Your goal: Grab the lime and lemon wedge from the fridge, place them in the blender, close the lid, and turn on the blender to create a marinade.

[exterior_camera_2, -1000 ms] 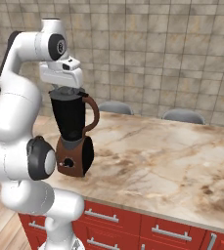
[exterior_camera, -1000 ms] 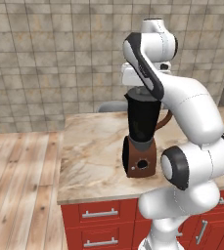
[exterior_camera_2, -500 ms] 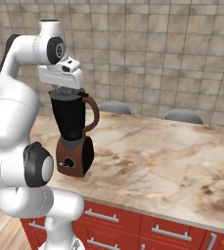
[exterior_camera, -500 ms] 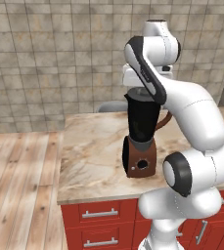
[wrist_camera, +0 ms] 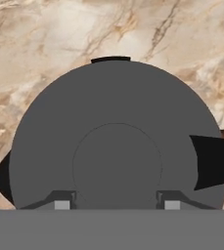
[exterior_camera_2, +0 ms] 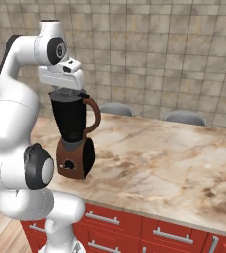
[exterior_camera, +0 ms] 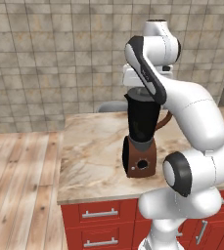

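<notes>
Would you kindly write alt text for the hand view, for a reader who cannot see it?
A dark grey round lid with a raised centre knob takes up most of the frame, seen from straight above. The gripper fingertips stand either side of the knob at the bottom. Beige marbled counter lies behind the lid.

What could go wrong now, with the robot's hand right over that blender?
The end effector straddles the knob of the lid atop the blender. If the lid sits off-centre, it may not seal. A sideways pull while lifting away could drag the lid off or tip the tall blender on the counter.
</notes>
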You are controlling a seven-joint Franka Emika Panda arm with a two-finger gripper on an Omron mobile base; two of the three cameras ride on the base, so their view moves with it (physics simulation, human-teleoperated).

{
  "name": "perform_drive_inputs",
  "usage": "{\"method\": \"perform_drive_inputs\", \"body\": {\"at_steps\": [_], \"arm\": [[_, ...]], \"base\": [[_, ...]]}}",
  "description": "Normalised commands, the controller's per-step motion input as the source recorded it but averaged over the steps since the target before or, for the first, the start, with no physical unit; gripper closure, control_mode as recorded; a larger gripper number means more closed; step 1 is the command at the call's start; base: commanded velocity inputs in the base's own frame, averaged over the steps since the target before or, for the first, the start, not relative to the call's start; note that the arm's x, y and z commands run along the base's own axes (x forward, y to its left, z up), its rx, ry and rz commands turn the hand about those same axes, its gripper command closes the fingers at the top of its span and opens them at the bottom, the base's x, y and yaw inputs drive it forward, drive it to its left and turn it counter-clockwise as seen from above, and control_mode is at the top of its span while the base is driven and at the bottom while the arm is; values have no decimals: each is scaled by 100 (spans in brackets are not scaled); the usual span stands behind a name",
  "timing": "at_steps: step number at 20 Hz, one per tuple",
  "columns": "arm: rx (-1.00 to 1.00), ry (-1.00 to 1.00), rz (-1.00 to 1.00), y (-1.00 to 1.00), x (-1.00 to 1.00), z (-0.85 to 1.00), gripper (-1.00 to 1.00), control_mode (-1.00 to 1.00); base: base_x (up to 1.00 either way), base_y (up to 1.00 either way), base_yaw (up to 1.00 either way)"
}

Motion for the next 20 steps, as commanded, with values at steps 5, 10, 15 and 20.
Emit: {"method": "perform_drive_inputs", "body": {"at_steps": [5, 10, 15, 20], "arm": [[0, 0, 0, 0, -1, 0, -100, -100], [0, -5, 1, 0, -16, 13, -100, -100], [0, -8, 0, 6, -22, 30, -100, -100], [-1, -15, 0, 7, -58, 15, -100, -100]], "base": [[0, 0, 0], [0, 0, 0], [0, 0, 0], [0, 0, 0]]}}
